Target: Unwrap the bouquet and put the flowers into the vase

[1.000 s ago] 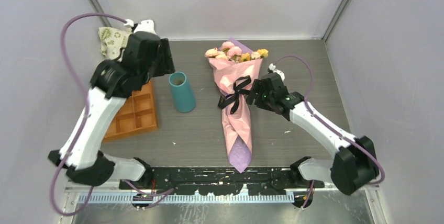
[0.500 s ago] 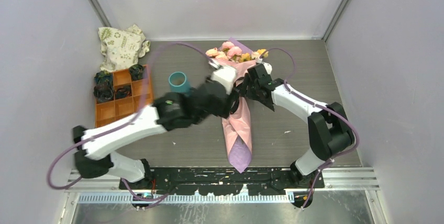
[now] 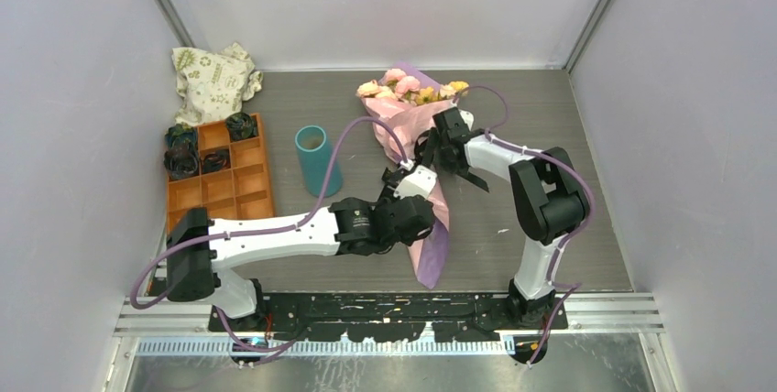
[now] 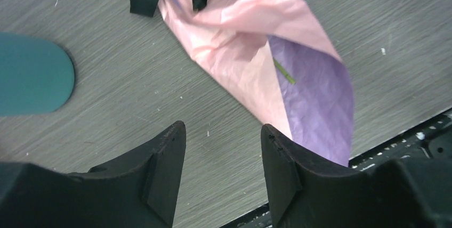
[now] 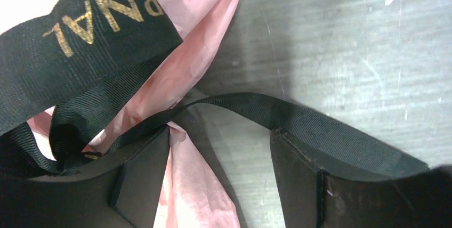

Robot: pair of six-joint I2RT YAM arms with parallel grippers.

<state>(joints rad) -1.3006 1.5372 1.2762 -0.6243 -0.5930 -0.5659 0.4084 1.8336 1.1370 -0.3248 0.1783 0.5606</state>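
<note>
Top external view: the bouquet [image 3: 396, 126] is seen lying flat on the table [image 3: 596, 136], wrapped and tied. Its long axis runs from the flowers [image 3: 408, 90] at the far end to the paper tip at the near edge, leaning slightly right. The vase [image 3: 316, 161] stands upright to the left of it, well apart. The right hand [image 3: 438, 147] is placed at the bouquet's waist, where the ribbon sits. The left hand [image 3: 408, 220] is reached across from the left to the lower half of the wrap. The right hand is judged the nearer to the knot.

Left wrist view: the fingers of the left hand [image 4: 223, 132] are held apart, with only bare table between them. The paper [image 4: 240, 36] lies just ahead and to the right, pink outside and purple inside. Its tip points toward the near rail. Two ribbon tails hang at the top edge; the vase is cut off at the left.

Right wrist view: the fingers of the right hand [image 5: 219, 137] are held apart and clamped on nothing. One strand of the black ribbon [image 5: 106, 25] is draped across the gap and over the right finger. The knot lies up and to the left of that hand, against pink paper. Untying is judged the step in hand. It is judged to turn on that strand being caught between the fingers and drawn away from the knot.
</note>
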